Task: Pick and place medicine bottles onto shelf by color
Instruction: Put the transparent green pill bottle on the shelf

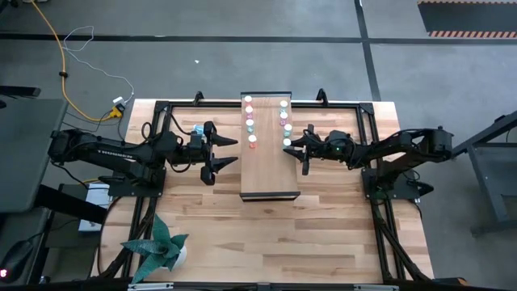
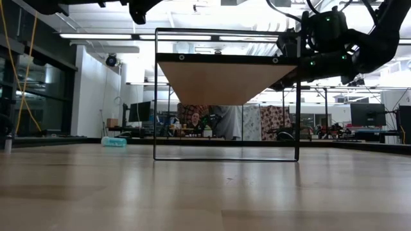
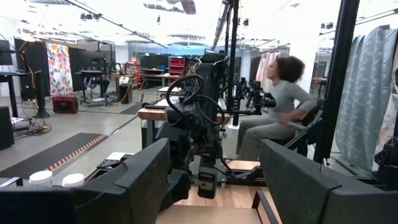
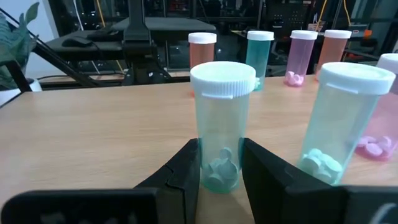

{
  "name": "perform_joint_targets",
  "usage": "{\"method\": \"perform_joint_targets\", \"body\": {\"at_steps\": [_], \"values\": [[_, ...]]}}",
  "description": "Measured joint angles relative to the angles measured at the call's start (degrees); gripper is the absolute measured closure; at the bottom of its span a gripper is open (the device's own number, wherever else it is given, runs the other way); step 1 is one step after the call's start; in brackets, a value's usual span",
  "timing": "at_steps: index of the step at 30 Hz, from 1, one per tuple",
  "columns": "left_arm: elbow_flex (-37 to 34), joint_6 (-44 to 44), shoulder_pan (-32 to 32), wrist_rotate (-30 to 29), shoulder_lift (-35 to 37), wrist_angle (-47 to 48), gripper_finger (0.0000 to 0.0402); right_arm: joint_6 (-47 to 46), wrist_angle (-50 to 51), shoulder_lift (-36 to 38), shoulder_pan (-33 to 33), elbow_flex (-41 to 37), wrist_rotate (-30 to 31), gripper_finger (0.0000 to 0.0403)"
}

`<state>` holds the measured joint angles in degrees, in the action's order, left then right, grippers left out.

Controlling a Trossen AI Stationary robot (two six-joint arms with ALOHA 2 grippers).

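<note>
The shelf (image 1: pixel 271 166) is a long pale board raised on a black frame in the table's middle. Medicine bottles with white caps stand on it in two rows, one along its left edge (image 1: pixel 249 120) and one along its right edge (image 1: pixel 284 117). My right gripper (image 4: pixel 221 162) reaches in level from the table's right and is shut on a teal-green bottle (image 4: pixel 222 118) at the near end of the right row (image 1: pixel 287 143). My left gripper (image 1: pixel 227 153) hangs open just left of the shelf, with nothing between its fingers. My right gripper pinches the lower part of the teal-green bottle's wall (image 4: pixel 208 168) between its two fingers, one on each side. The fingers come level from the table's right. The bottle stands upright, cap up; whether its base rests on the shelf board I cannot tell.
A second teal bottle (image 4: pixel 342 118) stands close beside the held one, with a pink one (image 4: pixel 380 134) behind it. Across the board stand red-orange (image 4: pixel 202 50), teal (image 4: pixel 260 50) and pink (image 4: pixel 303 56) bottles. A potted plant (image 1: pixel 159 250) sits near the table's front left. A person (image 3: pixel 273 106) sits beyond the table.
</note>
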<state>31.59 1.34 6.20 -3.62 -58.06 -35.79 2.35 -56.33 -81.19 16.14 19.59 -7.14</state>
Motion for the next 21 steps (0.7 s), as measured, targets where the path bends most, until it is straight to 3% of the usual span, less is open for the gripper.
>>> {"method": "perform_joint_targets", "body": {"at_steps": [13, 21], "values": [[0.0, 0.06, 0.0, 0.0, 0.0, 0.4, 0.0163, 0.97, 0.28, 0.04, 0.0, 0.0, 0.06, 0.0304], [0.0, 0.01, 0.01, 0.0, 0.0, 0.42, 0.0163, -0.67, 0.05, 0.46, 0.0, -0.07, 0.17, 0.0235]]}}
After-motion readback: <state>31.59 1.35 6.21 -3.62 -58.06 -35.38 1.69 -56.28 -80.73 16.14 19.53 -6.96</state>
